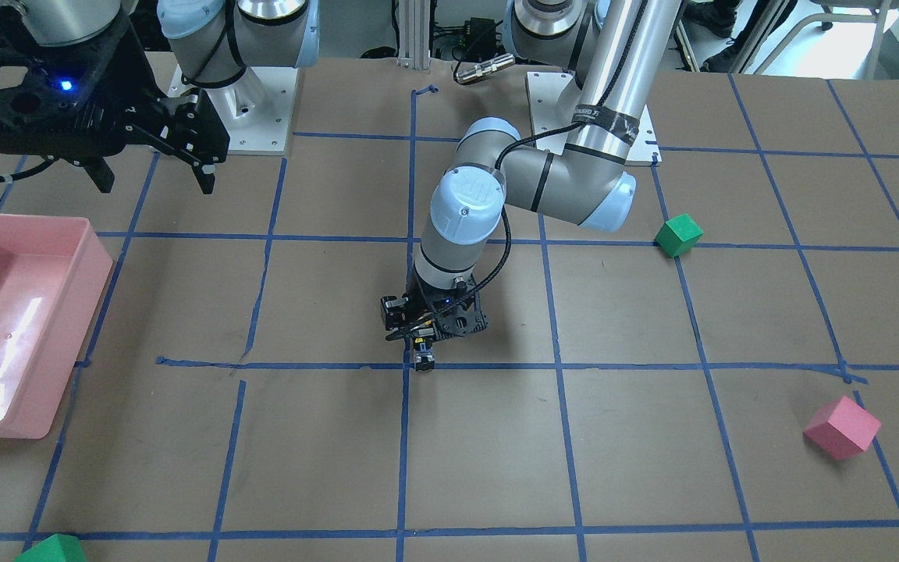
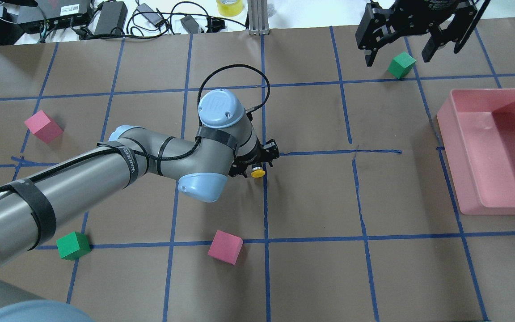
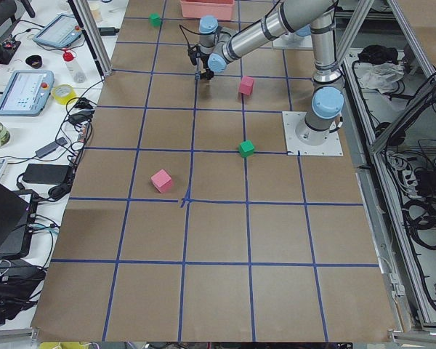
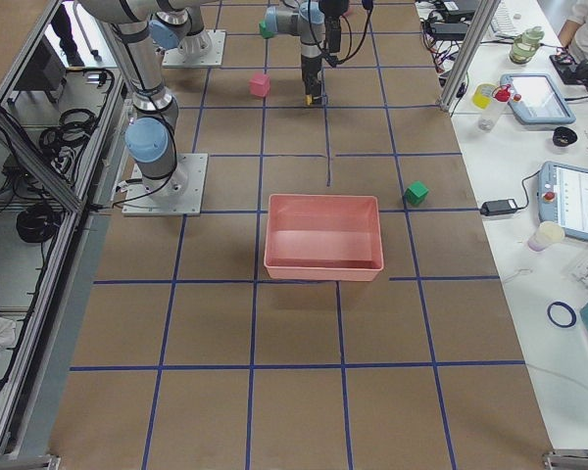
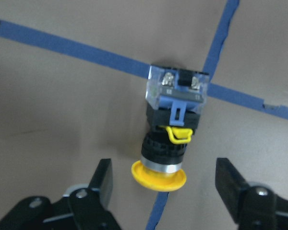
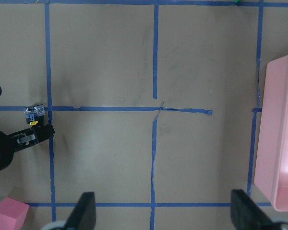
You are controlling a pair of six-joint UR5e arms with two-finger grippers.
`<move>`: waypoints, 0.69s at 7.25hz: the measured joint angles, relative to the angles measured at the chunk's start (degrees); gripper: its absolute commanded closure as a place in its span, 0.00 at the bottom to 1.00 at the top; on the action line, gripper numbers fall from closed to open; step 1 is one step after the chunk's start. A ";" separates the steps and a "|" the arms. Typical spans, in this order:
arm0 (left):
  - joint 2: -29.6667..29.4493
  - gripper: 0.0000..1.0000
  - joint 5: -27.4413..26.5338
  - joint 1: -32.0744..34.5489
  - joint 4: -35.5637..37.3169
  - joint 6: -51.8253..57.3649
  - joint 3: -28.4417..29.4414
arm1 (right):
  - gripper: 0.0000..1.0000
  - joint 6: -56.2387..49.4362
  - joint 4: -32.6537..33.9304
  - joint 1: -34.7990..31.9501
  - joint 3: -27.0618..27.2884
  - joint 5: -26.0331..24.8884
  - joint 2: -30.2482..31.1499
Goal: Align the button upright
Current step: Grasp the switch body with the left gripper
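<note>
Yellow-capped button [image 5: 174,125] lying sideways, blue tape [image 5: 62,45]

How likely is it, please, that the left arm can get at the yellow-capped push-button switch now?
Probably yes: its jaws stand open either side of the yellow-capped push-button switch, lying sideways, nothing between.

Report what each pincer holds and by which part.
Nothing is held. The open left pincer flanks the button at its cap without contact; the right pincer is open and empty.
</note>
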State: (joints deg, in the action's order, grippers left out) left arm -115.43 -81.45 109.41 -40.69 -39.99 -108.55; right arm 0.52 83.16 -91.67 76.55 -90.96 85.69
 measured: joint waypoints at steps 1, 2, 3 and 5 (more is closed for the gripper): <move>-0.07 1.00 0.23 0.01 0.00 -1.43 -0.04 | 0.00 -0.10 0.06 0.00 0.00 -0.26 0.00; -0.09 1.00 0.37 0.01 -0.07 -2.06 -0.01 | 0.00 -0.18 0.14 0.00 0.00 -0.45 0.00; -0.10 1.00 0.45 0.01 -0.18 -2.38 0.05 | 0.00 -0.27 0.20 0.00 0.00 -0.51 0.00; 1.05 1.00 0.50 -0.03 -0.71 -4.41 0.74 | 0.00 -0.34 0.22 0.00 0.03 -0.45 0.00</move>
State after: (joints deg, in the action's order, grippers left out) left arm -114.39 -80.95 109.38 -41.40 -44.40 -107.82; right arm 0.19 83.38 -91.67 76.58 -91.40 85.69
